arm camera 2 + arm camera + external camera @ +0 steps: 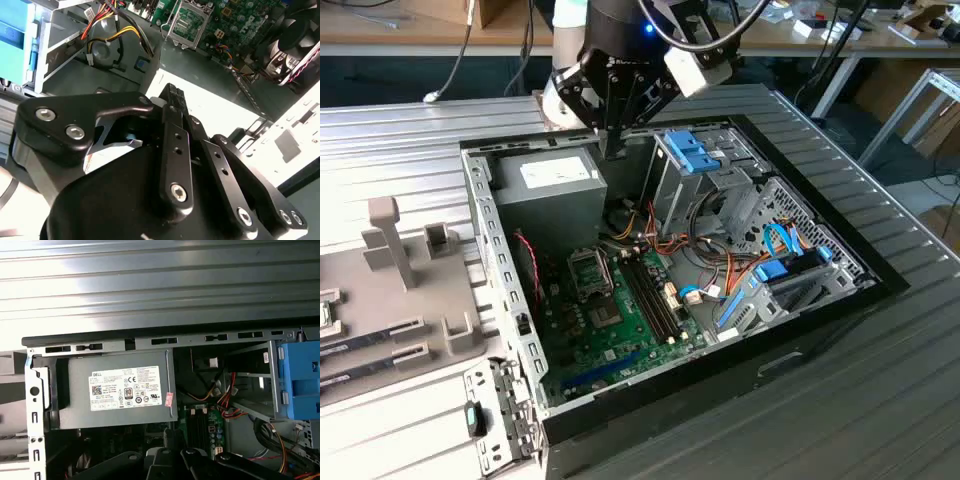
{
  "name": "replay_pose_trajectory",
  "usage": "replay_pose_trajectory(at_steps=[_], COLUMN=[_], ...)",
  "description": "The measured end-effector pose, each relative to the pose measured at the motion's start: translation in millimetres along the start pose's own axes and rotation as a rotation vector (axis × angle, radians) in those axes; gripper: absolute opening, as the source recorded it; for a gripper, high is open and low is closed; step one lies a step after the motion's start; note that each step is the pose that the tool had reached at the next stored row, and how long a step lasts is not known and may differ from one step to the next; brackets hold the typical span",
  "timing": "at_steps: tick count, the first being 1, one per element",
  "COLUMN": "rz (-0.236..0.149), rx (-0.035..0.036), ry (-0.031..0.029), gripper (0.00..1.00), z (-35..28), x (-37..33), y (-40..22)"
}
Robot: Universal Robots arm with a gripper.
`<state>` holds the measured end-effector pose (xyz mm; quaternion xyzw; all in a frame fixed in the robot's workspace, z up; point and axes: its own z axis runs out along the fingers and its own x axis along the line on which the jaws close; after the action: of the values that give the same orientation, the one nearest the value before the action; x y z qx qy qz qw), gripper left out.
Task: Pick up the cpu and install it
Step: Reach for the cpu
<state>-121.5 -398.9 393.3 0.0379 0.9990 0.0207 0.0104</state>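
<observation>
Ribbed grey tabletop [880, 400] in front, wooden benches [420, 30] behind.

The matte black metal gripper [172, 97] is built of angular linkage plates [115, 107] studded with silver screws [45, 114], and a small blue light [647, 28] is seen at its wrist.

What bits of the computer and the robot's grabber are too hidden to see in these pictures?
Whether the gripper carries anything: second wrist view, its closed fingertips would hide a thin thing between them.
What sits inside the socket: exterior view, too small; second wrist view, cut off by the edge.
Most of the motherboard: first wrist view, behind the power supply and the gripper.
</observation>
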Motion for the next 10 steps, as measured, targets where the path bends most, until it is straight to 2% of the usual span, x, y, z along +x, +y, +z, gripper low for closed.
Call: replay_pose_trajectory(at_steps=[10], rz=[0.000], rx=[-0.0001], ry=[-0.0001], gripper=[0.11], z=[-0.1], x=[5.1], y=[-0.4])
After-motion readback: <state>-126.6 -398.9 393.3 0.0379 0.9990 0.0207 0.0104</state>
